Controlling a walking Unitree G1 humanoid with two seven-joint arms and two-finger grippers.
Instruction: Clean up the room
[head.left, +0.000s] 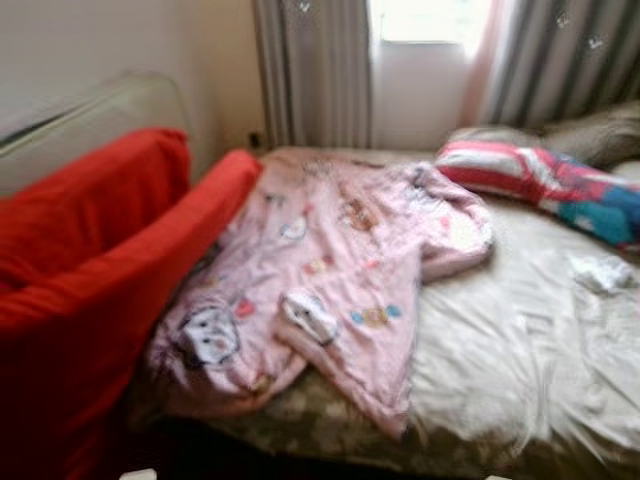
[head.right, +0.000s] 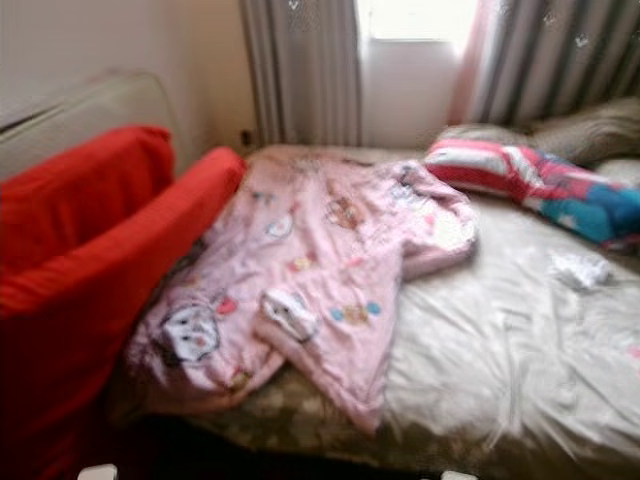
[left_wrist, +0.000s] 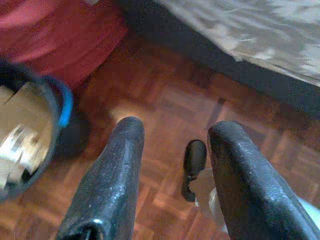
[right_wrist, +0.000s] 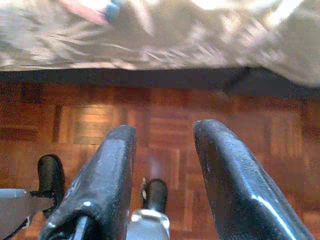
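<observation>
A pink blanket (head.left: 330, 270) with cartoon prints lies crumpled over the left half of a bed (head.left: 520, 350) covered by a pale sheet. A striped red, white and blue pillow (head.left: 545, 180) rests near the head of the bed, with a small white crumpled item (head.left: 600, 272) beside it. My left gripper (left_wrist: 172, 145) hangs open above the parquet floor (left_wrist: 165, 100). My right gripper (right_wrist: 162, 145) also hangs open over the floor by the bed's edge (right_wrist: 150, 45), nothing between its fingers.
A red armchair (head.left: 90, 280) stands close against the bed's left side. Grey curtains (head.left: 315, 70) and a bright window (head.left: 425, 20) lie behind the bed. A grey cushion (head.left: 590, 130) sits at the far right. A round dark-rimmed object (left_wrist: 25, 135) is near the left gripper.
</observation>
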